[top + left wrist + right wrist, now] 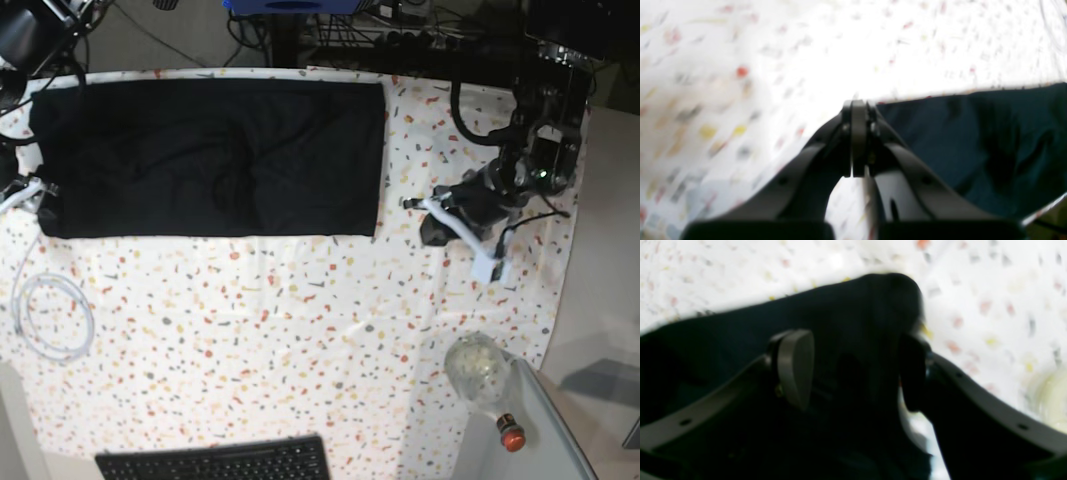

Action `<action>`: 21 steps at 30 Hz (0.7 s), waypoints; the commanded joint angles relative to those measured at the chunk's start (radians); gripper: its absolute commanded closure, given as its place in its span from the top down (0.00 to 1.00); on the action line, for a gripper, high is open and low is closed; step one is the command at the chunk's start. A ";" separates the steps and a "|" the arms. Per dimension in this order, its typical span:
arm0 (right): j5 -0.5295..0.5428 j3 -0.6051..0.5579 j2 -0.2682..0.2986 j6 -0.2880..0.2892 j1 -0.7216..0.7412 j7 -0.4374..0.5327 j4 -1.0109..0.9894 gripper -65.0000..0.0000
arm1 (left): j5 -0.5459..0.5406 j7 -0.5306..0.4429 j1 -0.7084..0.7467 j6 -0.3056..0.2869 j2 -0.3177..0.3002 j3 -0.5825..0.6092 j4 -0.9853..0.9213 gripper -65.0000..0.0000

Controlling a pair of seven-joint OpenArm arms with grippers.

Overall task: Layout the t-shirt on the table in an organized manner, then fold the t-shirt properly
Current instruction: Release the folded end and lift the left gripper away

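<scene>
The black t-shirt (210, 160) lies as a flat, wide rectangle on the back half of the speckled table (300, 330). My left gripper (420, 210) is just off the shirt's right edge, apart from it. In the left wrist view its fingertips (858, 106) are pressed together with nothing between them, and the shirt (973, 143) lies to their right. My right gripper (35, 195) is at the shirt's front left corner. In the right wrist view it (853, 370) is open, with the shirt's fabric (846, 313) lying between and below its fingers.
A white cable loop (55, 315) lies on the table front left. A black keyboard (215, 462) is at the front edge. A clear bottle with a red cap (480, 375) lies front right by the grey side surface (530, 445). Cables and equipment stand behind the table.
</scene>
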 commanded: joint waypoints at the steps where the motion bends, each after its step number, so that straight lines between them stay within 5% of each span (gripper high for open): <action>1: 0.012 0.007 0.041 0.004 0.031 -0.012 -0.029 0.57 | -0.002 -0.017 0.030 -0.002 -0.028 -0.030 0.023 0.00; 4: 0.012 0.008 0.110 0.004 0.072 -0.058 -0.171 0.57 | 0.003 -0.018 0.120 -0.012 -0.033 -0.108 0.030 0.00; 13: 0.012 0.007 0.191 0.004 0.118 -0.060 -0.386 0.57 | 0.006 -0.249 0.246 -0.241 -0.005 -0.214 -0.112 0.00; 21: 0.012 0.007 0.191 0.004 0.110 -0.098 -0.468 0.57 | 0.251 -0.288 0.208 -0.249 0.116 -0.125 -0.157 0.00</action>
